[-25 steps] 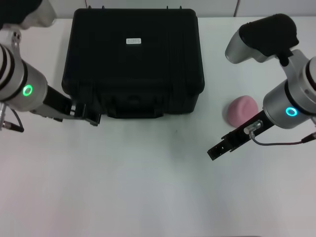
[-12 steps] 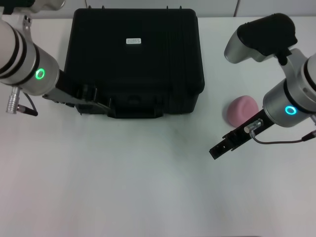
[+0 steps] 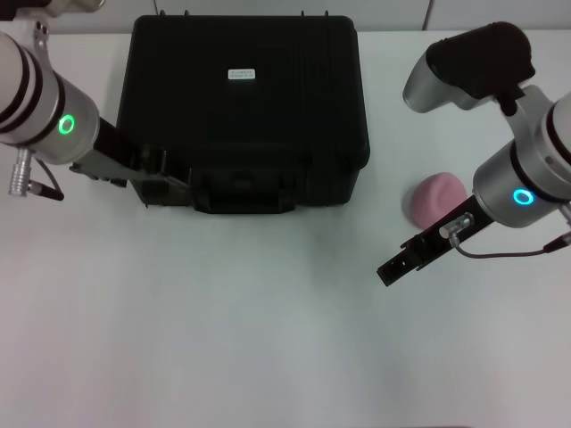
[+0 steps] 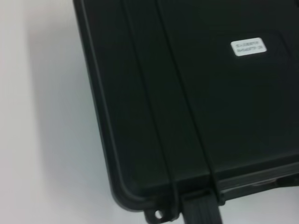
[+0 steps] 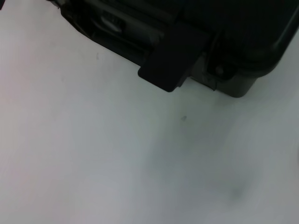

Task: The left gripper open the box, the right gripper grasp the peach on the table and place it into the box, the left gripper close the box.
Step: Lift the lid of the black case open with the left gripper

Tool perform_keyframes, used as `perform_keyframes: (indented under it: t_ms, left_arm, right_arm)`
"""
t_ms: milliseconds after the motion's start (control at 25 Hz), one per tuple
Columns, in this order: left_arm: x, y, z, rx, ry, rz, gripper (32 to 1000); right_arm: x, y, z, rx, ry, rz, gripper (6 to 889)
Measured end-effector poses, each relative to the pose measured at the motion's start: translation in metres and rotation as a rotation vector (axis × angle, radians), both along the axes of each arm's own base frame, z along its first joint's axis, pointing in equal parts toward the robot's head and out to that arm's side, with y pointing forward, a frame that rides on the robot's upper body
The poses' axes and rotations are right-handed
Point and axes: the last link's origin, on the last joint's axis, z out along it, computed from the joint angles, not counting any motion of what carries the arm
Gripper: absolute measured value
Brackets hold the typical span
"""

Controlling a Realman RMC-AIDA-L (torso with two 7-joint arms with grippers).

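Note:
The black box (image 3: 241,98) lies closed at the back middle of the table, white label (image 3: 241,74) on its lid. My left gripper (image 3: 166,181) reaches in from the left and sits against the box's front-left corner, beside the front handle. The left wrist view shows the box lid (image 4: 196,102) and its label (image 4: 248,47) from close up. The pink peach (image 3: 434,198) rests on the table to the right of the box. My right gripper (image 3: 391,270) hangs just in front of and left of the peach, apart from it. A front latch of the box (image 5: 173,58) shows at the top of the right wrist view.
White table (image 3: 268,339) stretches open in front of the box and between the arms. The right arm's dark elbow housing (image 3: 473,67) sits above the peach at the back right. A thin cable (image 3: 508,253) loops under the right wrist.
The left arm has swung back and right, bringing its gripper from the table in front of the box's left corner up against that corner. The right arm and the peach have stayed put.

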Motion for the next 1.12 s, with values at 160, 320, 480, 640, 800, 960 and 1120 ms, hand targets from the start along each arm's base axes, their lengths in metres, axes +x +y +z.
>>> perform_keyframes:
  t_ms: [160,320,480,640,800,960,1120]
  left_arm:
    - [-0.0038,0.0021,-0.0007,0.001,0.009,0.010,857]
    - [-0.0044,0.0038,-0.0024,0.006,0.007,0.005,857]
    - [-0.0079,0.0053,-0.0043,0.008,0.006,0.014,857]
    - [-0.0076,0.0069,-0.0052,0.010,0.005,0.011,857]
    - [-0.0065,0.0080,-0.0056,0.012,0.005,0.007,856]
    - [-0.0072,0.0082,-0.0067,0.008,0.008,0.009,856]
    - [-0.0070,0.0086,-0.0073,0.008,0.008,0.006,856]
  right_arm:
    - [0.0007,0.0001,-0.0004,-0.001,-0.001,-0.003,852]
    - [0.0002,0.0005,-0.0005,-0.001,-0.001,-0.001,853]
    - [-0.0003,0.0009,-0.0005,0.000,0.000,0.001,853]
    - [-0.0005,0.0010,-0.0005,0.000,0.000,0.001,852]
    - [-0.0005,0.0010,-0.0005,0.000,0.000,0.002,852]
    - [-0.0005,0.0010,-0.0005,0.000,0.000,0.002,852]
    - [-0.0005,0.0010,-0.0005,0.000,0.000,0.003,852]
